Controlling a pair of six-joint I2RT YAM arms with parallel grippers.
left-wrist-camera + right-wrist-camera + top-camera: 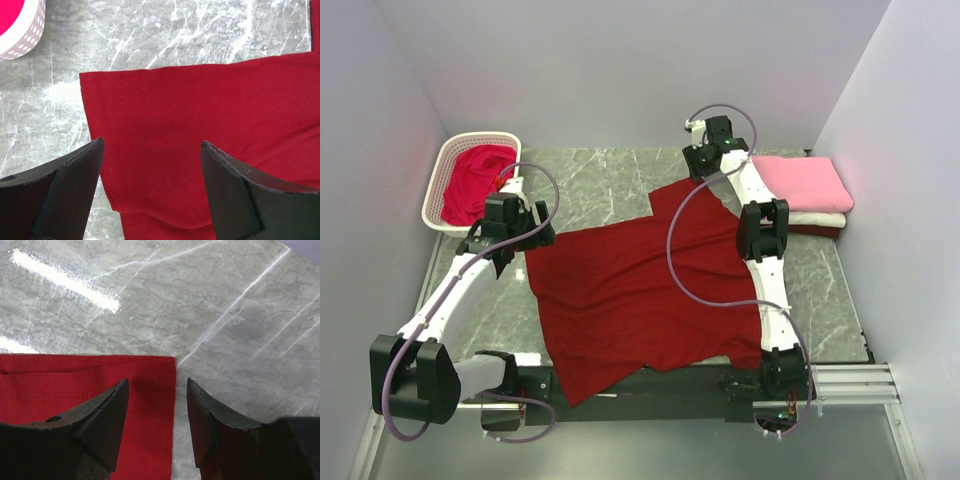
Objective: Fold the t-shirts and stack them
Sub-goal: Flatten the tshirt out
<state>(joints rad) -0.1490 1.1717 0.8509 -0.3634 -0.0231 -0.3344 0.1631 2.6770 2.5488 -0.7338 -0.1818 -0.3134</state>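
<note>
A large dark red t-shirt [640, 290] lies spread flat on the marble table, its near side over the near edge. My left gripper [525, 240] is open above the back corner of the shirt's bottom hem [165, 145], both fingers over the cloth. My right gripper [705, 165] is open over the far right sleeve corner [150, 390]; the sleeve's edge lies between its fingers. A crimson shirt [475, 180] is bunched in the basket. Folded pink [802, 182] and white [817, 219] shirts are stacked at the back right.
The white lattice basket [440, 185] stands at the back left, its rim also in the left wrist view [22, 37]. Grey walls close in on the left, back and right. Bare marble [600, 175] shows behind the shirt.
</note>
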